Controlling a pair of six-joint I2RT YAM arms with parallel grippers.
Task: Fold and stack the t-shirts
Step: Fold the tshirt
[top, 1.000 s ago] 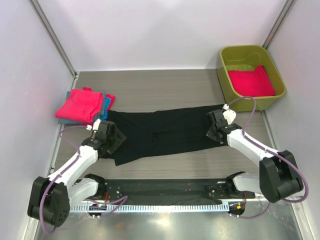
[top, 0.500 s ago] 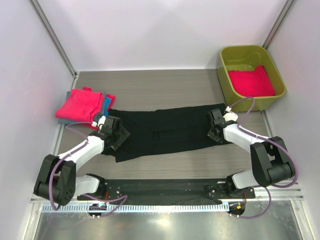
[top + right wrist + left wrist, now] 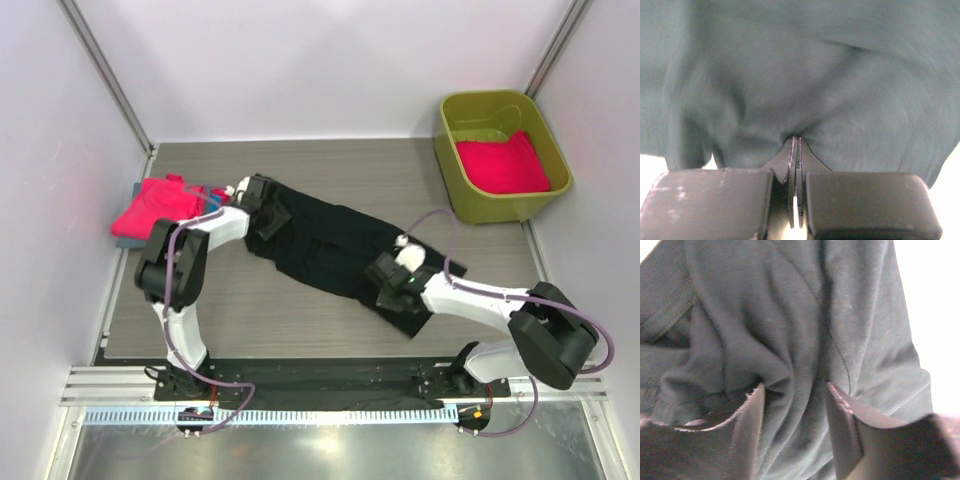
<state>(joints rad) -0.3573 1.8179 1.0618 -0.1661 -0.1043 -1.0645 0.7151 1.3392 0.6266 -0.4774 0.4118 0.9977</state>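
While my right jaws (image 3: 795,150) pinch the black t-shirt (image 3: 335,248) flat shut, my left jaws (image 3: 792,405) stand parted around bunched folds.

The table (image 3: 330,175) had a grey wood-grain top. A black t-shirt (image 3: 330,245) lay across its middle, stretched on a slant from ten o'clock towards four o'clock. At nine o'clock a stack of folded t-shirts (image 3: 165,205) rested by the left edge, hot-pink on top with blue showing beneath. At two o'clock stood an olive-green tub (image 3: 500,110), a hot-pink t-shirt (image 3: 503,165) inside it.
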